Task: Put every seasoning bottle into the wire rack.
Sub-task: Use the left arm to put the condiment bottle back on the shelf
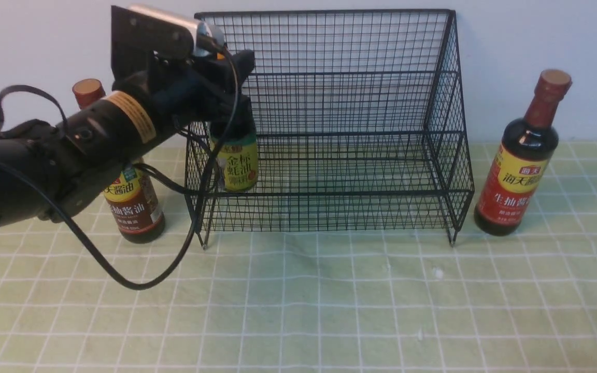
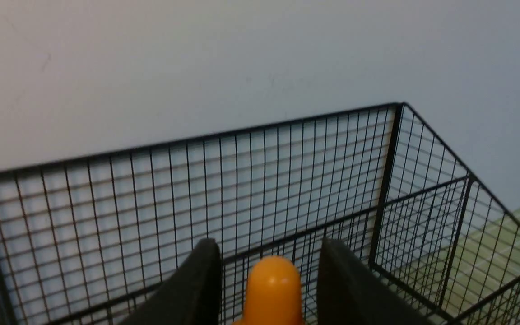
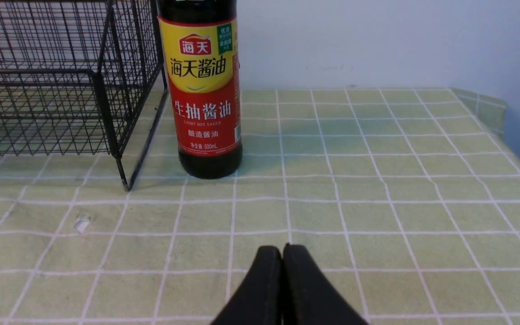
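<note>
The short seasoning bottle (image 1: 235, 165), with a yellow label and an orange cap (image 2: 272, 289), hangs upright at the left end of the black wire rack (image 1: 340, 103), above its lower tier. My left gripper (image 1: 233, 111) reaches in from the left and is shut on the bottle's upper part; in the left wrist view (image 2: 268, 246) its fingers flank the cap. One tall bottle (image 1: 135, 207) stands left of the rack, partly behind my arm. The other tall bottle (image 1: 516, 181) stands right of it. My right gripper (image 3: 282, 247) is shut and empty, low over the cloth in front of that bottle (image 3: 206, 99).
A green checked cloth (image 1: 329, 300) covers the table, and a pale wall rises right behind the rack. The left arm's cable (image 1: 122, 280) loops down in front of the rack's left leg. The table's right edge (image 3: 503, 113) lies beyond the red-labelled bottle.
</note>
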